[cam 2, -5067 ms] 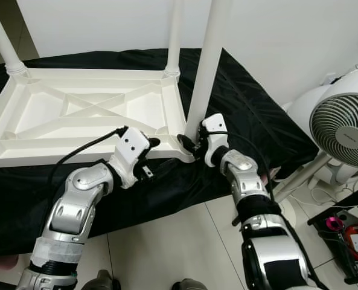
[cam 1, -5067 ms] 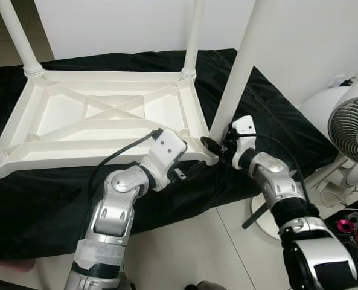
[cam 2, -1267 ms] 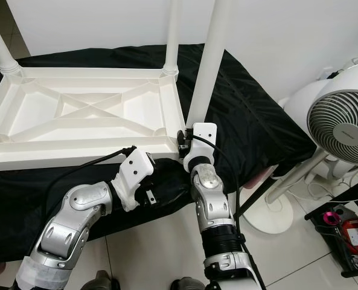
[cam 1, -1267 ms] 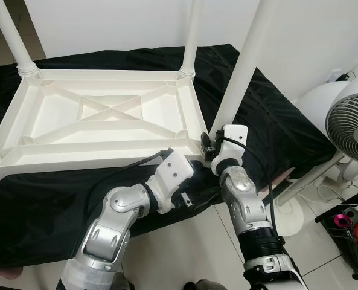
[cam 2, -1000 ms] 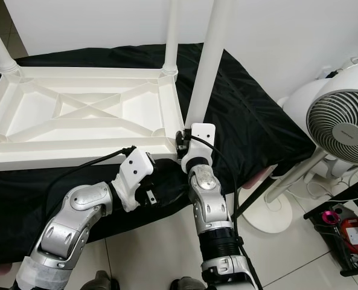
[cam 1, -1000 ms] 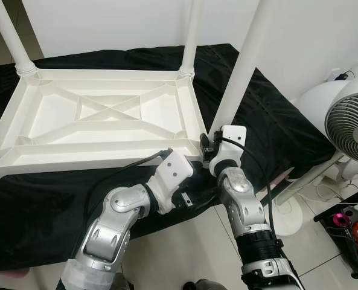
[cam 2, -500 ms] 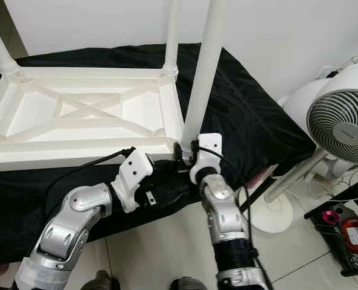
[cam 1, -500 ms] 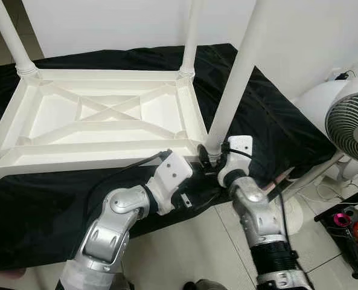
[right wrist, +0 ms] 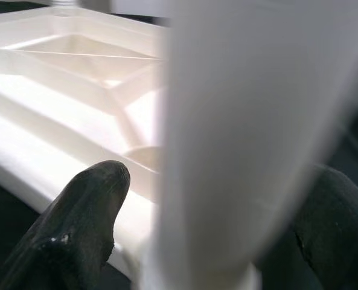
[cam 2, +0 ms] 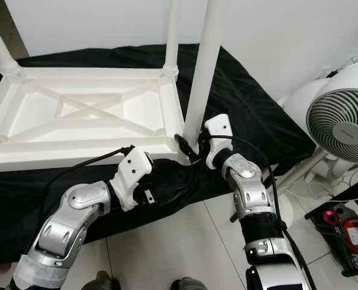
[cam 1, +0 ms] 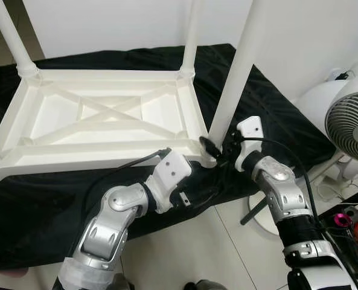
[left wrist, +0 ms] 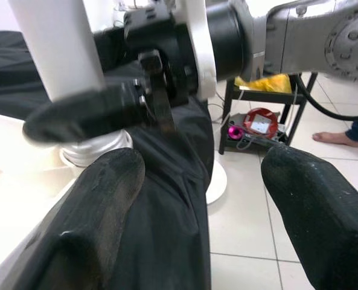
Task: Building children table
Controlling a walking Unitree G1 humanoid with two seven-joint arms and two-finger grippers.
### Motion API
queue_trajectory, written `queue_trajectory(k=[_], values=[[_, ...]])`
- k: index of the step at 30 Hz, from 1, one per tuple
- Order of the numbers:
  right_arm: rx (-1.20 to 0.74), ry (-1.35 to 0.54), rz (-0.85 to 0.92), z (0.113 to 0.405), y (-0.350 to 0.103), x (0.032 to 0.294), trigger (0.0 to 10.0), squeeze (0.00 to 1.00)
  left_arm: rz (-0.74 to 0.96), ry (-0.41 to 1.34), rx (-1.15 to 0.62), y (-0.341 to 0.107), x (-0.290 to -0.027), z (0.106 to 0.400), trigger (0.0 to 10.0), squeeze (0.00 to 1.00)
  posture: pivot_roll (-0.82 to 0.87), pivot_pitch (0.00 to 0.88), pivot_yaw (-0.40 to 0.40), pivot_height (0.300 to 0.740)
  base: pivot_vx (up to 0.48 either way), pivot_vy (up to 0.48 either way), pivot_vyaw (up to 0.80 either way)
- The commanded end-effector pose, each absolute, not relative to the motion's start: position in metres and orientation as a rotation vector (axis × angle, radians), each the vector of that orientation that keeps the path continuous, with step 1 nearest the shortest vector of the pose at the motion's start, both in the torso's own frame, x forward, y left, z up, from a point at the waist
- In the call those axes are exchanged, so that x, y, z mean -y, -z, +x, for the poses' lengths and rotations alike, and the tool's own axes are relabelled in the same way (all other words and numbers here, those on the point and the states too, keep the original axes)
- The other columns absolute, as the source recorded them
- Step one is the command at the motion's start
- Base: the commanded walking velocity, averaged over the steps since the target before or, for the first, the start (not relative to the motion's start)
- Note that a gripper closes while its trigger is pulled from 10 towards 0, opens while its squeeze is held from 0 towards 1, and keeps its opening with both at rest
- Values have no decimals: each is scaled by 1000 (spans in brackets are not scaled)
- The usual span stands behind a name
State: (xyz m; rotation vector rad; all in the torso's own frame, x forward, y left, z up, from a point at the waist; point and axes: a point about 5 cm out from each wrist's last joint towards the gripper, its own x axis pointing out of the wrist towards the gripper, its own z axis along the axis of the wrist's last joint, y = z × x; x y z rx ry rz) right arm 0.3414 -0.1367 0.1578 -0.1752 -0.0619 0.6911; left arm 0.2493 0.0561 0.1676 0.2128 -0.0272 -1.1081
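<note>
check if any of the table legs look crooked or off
No, none clearly looks crooked: the near right leg seems to tilt off to the right as it rises, but that is just the camera's angle. The right gripper has its jaws around this leg's base at the table corner; the left gripper hangs open beside it.

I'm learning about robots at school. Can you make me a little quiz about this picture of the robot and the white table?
1. True or false: the white table lies upside down on a black cloth.
2. Which gripper is around the table leg nearest the robot: A the left gripper, B the right gripper?
3. Fill in: to the robot's right, on the floor, stands a white ____.

Key
1. True: its legs point up.
2. B. Its fingers sit on either side of the leg's foot, where it joins the table corner; the left gripper is open beside it, holding nothing.
3. Fan.
</note>
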Motion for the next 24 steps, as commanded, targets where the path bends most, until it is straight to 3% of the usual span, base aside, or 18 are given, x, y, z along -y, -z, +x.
queue_trajectory(k=[1,2,4,5,15,16,24], values=[[44,-729,-199,342,-155,137,10000,0,208,1051,37,-168,-55,253,10000,0,-51,35,-40,740,0,0,0],[27,-761,-216,345,-153,136,8588,0,209,1051,42,-169,-55,254,10000,0,-52,35,-38,740,0,0,0],[16,-778,-227,347,-152,136,8588,0,209,1052,44,-170,-55,255,10000,0,-51,36,-37,740,0,0,0],[5,-786,-232,348,-151,136,0,0,214,1055,46,-170,-55,256,10000,0,-40,35,-40,740,0,0,0],[-51,-792,-218,347,-139,144,0,0,227,1059,51,-172,-55,256,10000,0,-24,34,-36,740,0,0,0],[-53,-796,-206,347,-139,144,10000,0,227,1062,50,-172,-55,256,10000,0,-24,34,-35,740,0,0,0],[-26,-764,-160,348,-142,145,10000,0,253,1038,52,-171,-55,259,10000,0,-18,37,-35,740,0,0,0]])
